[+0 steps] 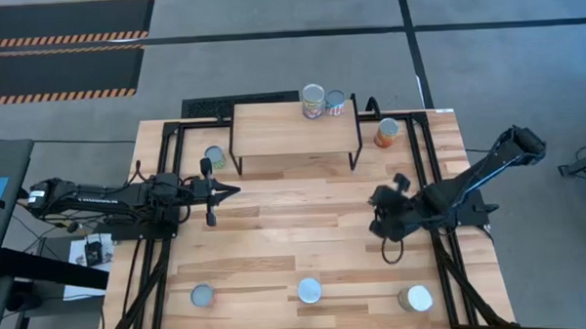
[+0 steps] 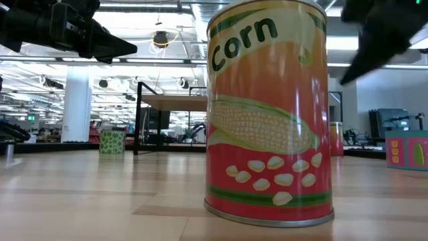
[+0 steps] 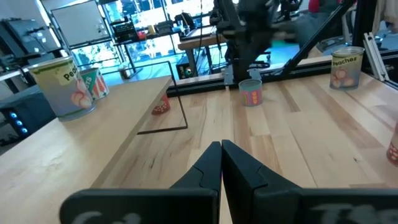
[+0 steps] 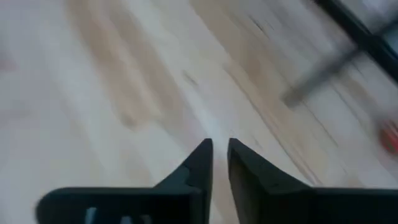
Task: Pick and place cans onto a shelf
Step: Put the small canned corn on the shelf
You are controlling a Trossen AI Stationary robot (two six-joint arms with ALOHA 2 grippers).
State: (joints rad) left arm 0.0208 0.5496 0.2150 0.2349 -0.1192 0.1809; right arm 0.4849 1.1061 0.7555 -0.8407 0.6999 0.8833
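Note:
The shelf (image 1: pixel 294 127) stands at the table's far middle, with two cans (image 1: pixel 313 100) (image 1: pixel 336 103) upright on its far right part; they also show in the left wrist view (image 3: pixel 62 87). An orange can (image 1: pixel 387 132) stands right of the shelf and a green one (image 1: pixel 215 157) left of it. Three cans (image 1: pixel 202 297) (image 1: pixel 308 291) (image 1: pixel 415 298) stand along the near edge. The middle one is the corn can (image 2: pixel 267 114). My left gripper (image 1: pixel 237 191) is shut and empty, level over the table. My right gripper (image 1: pixel 372 201) points down at bare table (image 4: pixel 124 81), its tips a narrow slit apart, empty.
A small blue can (image 3: pixel 251 93) stands on the table below my right arm, hidden in the high view. Black frame rails (image 1: pixel 425 170) run along the table's left and right sides. Bare wood lies between the shelf and the near row of cans.

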